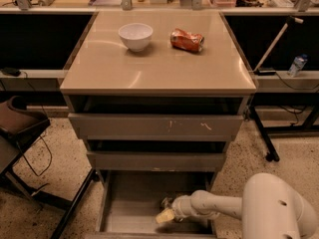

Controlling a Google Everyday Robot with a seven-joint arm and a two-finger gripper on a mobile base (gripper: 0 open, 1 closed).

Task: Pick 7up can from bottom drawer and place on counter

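The bottom drawer [129, 203] is pulled open at the foot of the cabinet, its grey-brown floor showing. My gripper [167, 210] is down inside it at the right of the floor, on the end of the white arm [219, 208] that comes in from the lower right. A small silvery shape [166, 202] sits right at the gripper's tip; it looks like the 7up can, mostly hidden by the gripper. The beige counter [159, 63] is the cabinet's top.
A white bowl [135, 36] and an orange-red dented can [187, 39] stand on the counter. Two upper drawers, one with a scratched front [155, 127], overhang the bottom drawer. A chair [20, 128] stands at the left and a black stand leg [261, 133] at the right.
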